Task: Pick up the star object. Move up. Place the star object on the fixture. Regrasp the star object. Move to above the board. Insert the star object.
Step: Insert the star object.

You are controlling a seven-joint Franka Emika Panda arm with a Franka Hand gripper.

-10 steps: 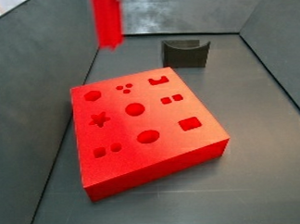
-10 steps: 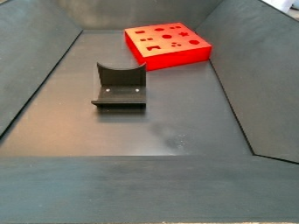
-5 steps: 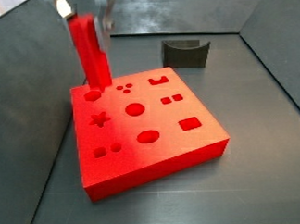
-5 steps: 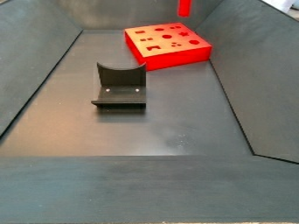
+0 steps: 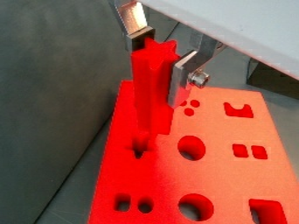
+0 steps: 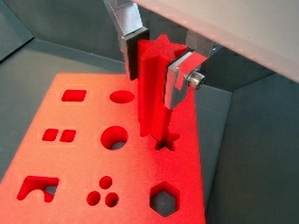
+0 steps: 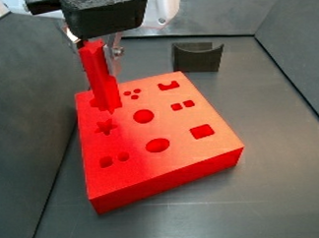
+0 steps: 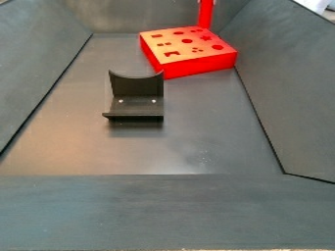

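My gripper [image 7: 99, 40] is shut on the star object [image 7: 98, 79], a long red star-section prism held upright by its upper end. It stands over the red board [image 7: 156, 131], its lower end at the star-shaped hole [image 7: 105, 124]; I cannot tell whether it has entered. In both wrist views the silver fingers [image 5: 187, 70] [image 6: 184, 72] clamp the star object [image 5: 149, 96] [image 6: 155, 87] above the star-shaped hole [image 6: 165, 140]. In a side view only the star object's lower part [image 8: 206, 12] shows above the board [image 8: 190, 51]; the gripper is out of frame there.
The dark fixture [image 7: 197, 55] [image 8: 133, 96] stands on the grey floor apart from the board. The board [image 5: 222, 175] [image 6: 82, 149] has several other holes, round, square and hexagonal. Sloped grey walls surround the floor.
The gripper with the star object has come down and moved from over the hexagonal hole at the board's far left corner to the star-shaped hole.
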